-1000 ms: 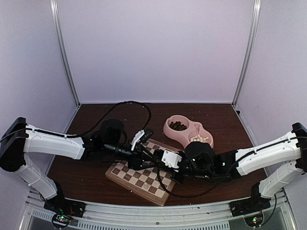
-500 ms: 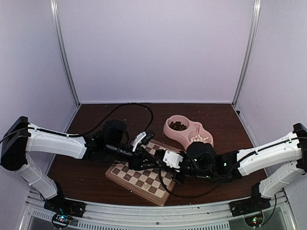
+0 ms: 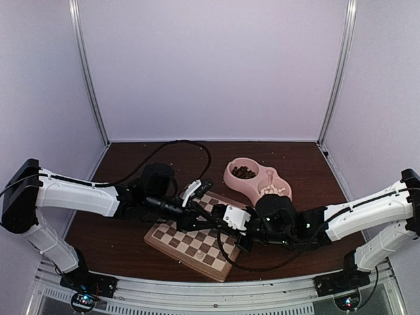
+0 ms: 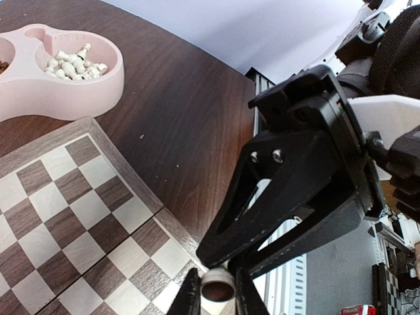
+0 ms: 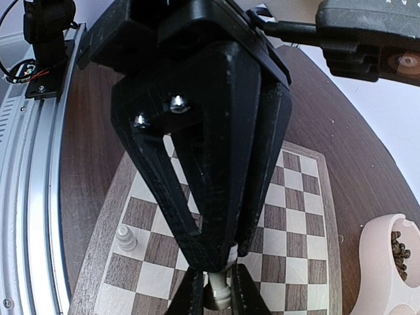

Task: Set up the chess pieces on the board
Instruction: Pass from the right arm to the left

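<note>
Okay, pink double bowl [image 4: 79, 98] sits on the table just past the board's [image 3: 172, 237] far right corner, with cream chess pieces [image 4: 71, 64] in one compartment and dark brown ones [image 3: 243, 172] in the other. One cream pawn [image 5: 125, 238] stands alone near the board's near edge. Both arms meet over the board, each gripper blocking part of the other's wrist view. Right gripper [image 5: 217, 296] pinches a single cream piece [image 5: 218, 289]. Left gripper [image 4: 217, 298] has its fingers pressed onto the same piece from the opposite end, above the squares.
</note>
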`<act>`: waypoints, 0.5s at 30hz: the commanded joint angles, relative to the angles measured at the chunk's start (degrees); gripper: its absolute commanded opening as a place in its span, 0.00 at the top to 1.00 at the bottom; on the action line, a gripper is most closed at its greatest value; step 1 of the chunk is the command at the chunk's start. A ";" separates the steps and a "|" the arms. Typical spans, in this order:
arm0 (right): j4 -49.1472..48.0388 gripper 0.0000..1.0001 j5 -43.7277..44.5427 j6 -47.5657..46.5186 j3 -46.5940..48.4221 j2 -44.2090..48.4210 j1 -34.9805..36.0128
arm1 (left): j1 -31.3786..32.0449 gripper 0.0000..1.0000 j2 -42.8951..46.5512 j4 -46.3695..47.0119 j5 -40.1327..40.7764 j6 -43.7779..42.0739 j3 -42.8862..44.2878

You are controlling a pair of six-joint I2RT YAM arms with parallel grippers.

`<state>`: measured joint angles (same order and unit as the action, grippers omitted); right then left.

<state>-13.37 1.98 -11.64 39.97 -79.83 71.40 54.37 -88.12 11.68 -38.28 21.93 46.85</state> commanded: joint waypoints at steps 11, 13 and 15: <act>-3.65 0.59 -2.73 2.37 -1.89 2.92 0.35 | 0.21 0.94 5.31 4.42 -1.51 -0.97 -1.92; -5.02 0.54 -5.17 3.43 -3.02 4.44 0.25 | 0.19 0.94 6.31 5.87 -1.75 -0.61 -2.89; -6.74 0.51 -7.35 4.47 -4.38 6.02 -0.11 | 0.17 0.94 7.07 7.17 -3.11 -0.32 -3.45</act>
<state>-15.62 -0.49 -9.74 38.02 -77.56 71.40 54.39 -83.57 13.47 -38.76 21.78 44.95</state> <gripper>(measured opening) 0.465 0.152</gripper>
